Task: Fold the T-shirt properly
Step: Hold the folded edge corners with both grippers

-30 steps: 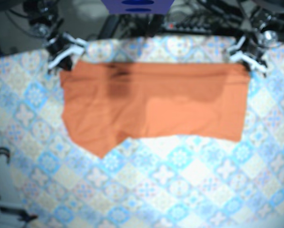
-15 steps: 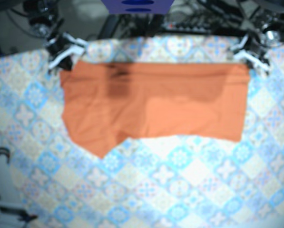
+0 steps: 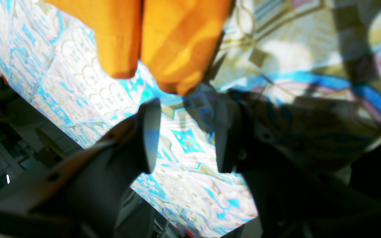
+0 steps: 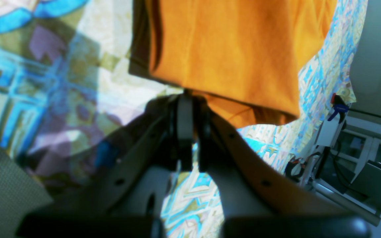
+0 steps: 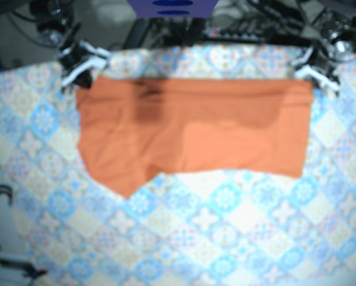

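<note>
Base view, from above: at the far left corner of the table the right gripper (image 5: 82,64) sat at the upper left corner of the T-shirt (image 5: 189,128). The orange shirt lay spread flat across the far half of the patterned tablecloth (image 5: 225,226), wider than it was deep. Its far edge ran straight from one gripper to the other. Its near edge was uneven and came to a point at the lower left. A darker patch showed on the cloth near the upper left. At the upper right corner of the shirt stood the left gripper (image 5: 312,70), just beside the cloth.

In the right wrist view the two fingers (image 4: 184,125) were pressed close together, and the shirt's edge met their tips, so the jaws appeared to be closed on the cloth. The shirt hung in layered folds ahead of them. A small red and blue clamp (image 4: 337,105) was at the table's edge to the right.

In the left wrist view the jaws stood partly open with only tablecloth between them. The shirt's folded corner lay just ahead of the fingertips (image 3: 150,132), not touching them.
</note>
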You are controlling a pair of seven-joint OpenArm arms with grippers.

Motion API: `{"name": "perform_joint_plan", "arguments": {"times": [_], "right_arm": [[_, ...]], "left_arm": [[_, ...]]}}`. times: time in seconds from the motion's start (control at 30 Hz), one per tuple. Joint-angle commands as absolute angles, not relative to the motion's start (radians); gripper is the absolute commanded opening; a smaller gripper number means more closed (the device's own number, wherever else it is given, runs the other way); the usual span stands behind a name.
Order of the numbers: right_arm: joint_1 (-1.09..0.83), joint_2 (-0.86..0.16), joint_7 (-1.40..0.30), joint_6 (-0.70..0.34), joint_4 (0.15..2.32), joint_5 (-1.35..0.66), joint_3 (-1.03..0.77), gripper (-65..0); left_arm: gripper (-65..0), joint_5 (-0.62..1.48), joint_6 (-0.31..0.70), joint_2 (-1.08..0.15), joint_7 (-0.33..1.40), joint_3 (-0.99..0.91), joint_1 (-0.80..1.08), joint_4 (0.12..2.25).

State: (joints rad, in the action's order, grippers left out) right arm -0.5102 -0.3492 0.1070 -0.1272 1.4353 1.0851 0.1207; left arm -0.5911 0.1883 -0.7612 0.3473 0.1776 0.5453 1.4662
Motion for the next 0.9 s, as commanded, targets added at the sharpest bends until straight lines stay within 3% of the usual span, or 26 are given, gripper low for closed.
{"name": "perform_joint_plan", "arguments": {"times": [0.0,0.87], "right_arm": [[-0.518,-0.358,0.117,-0.136,1.448,1.084,0.119,-64.8],[-0.518,-0.297,0.119,-0.136,1.446,1.161,0.12,-64.8]], "left_arm": [[-38.9,-0.596,0.179,-0.777,0.343,0.171,0.544,1.478],[-38.9,-0.598,0.179,-0.776,0.349,0.168,0.57,1.581]]}}
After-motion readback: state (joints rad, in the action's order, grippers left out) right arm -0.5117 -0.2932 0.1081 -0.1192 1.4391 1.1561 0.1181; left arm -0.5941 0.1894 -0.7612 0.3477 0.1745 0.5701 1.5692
